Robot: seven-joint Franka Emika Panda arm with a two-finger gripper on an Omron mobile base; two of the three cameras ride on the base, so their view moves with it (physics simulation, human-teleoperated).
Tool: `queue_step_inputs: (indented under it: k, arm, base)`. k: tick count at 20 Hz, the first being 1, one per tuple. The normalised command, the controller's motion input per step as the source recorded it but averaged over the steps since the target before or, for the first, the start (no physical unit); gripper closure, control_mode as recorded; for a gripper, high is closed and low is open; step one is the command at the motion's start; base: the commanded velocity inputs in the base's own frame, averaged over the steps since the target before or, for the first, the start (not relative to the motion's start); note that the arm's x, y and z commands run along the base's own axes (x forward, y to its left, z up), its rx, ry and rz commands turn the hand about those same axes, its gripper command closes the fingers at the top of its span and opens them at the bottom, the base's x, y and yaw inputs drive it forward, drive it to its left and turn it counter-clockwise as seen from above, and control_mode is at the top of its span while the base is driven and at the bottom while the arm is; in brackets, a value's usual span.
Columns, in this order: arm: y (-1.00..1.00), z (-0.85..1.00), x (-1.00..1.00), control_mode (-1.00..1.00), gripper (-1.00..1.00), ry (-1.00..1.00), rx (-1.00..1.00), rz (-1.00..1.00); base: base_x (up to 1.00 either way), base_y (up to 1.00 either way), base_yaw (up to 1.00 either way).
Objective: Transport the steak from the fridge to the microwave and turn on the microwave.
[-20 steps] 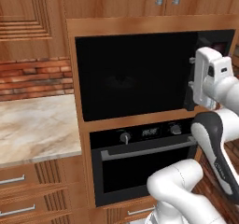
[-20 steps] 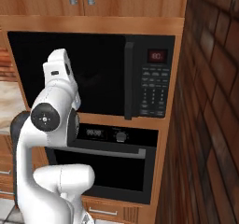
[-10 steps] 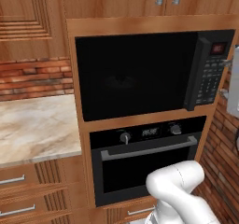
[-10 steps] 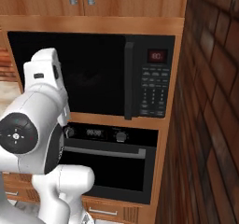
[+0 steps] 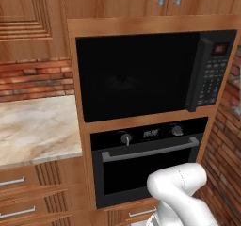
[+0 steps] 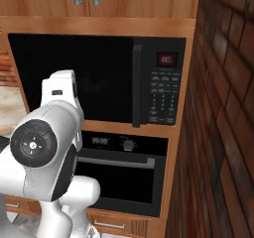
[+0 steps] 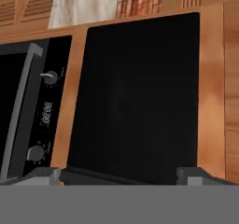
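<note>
1. Hand view looks along the pincer (image 7: 119, 174) at the microwave (image 7: 135, 97), whose wide dark door is shut. This view is rolled sideways, so the oven (image 7: 28, 111) with its knobs and bar handle sits at the left of it.
2. The two fingertips (image 7: 39, 175) stand wide apart at the bottom of that view, with nothing between them. The pincer is spread and empty.
3. Left base view shows the microwave (image 5: 141, 74) built into the wooden cabinet above the oven (image 5: 146, 161), with its button panel (image 5: 211, 76) and red display on the right. A marble table (image 5: 35, 128) lies to the left.
4. Right base view has the arm's white links (image 6: 49, 148) raised in front of the microwave door, on its left side.
5. I see no steak in these pictures. With the door dark and shut, I cannot tell whether it lies inside.
6. My judgement is that the step in hand concerns the microwave itself. If the steak is already inside, what remains is turning the unit on.
7. That next move calls for swinging the pincer right, toward the button panel (image 6: 163, 95), and pressing the start key with a fingertip. The keys are small and close together, so the aim must be careful.
</note>
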Motion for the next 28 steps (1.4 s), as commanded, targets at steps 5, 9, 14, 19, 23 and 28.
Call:
queue_step_inputs:
  k: [5, 9, 14, 19, 23, 28]
  arm:
    - [0.0, -0.38, 0.21, -1.0, -1.0, 0.21, -0.03, -0.07]
    - [-0.18, -0.05, 0.02, -1.0, -1.0, 0.06, 0.0, -0.07]
    - [-0.21, 0.0, 0.0, -1.0, -1.0, 0.01, 0.01, -0.12]
    - [-0.27, -0.02, -0.14, -1.0, -1.0, 0.0, 0.02, -0.08]
    - [-0.46, -0.11, -0.27, -1.0, -1.0, -0.05, 0.06, -0.04]
    - [-0.45, -0.1, -0.18, -1.0, -1.0, -0.06, 0.1, 0.0]
  base:
    - [0.0, 0.0, 0.0]
    - [0.0, 0.0, 0.0]
    - [0.0, 0.0, 0.0]
    - [0.0, 0.0, 0.0]
    - [0.0, 0.0, 0.0]
    - [0.0, 0.0, 0.0]
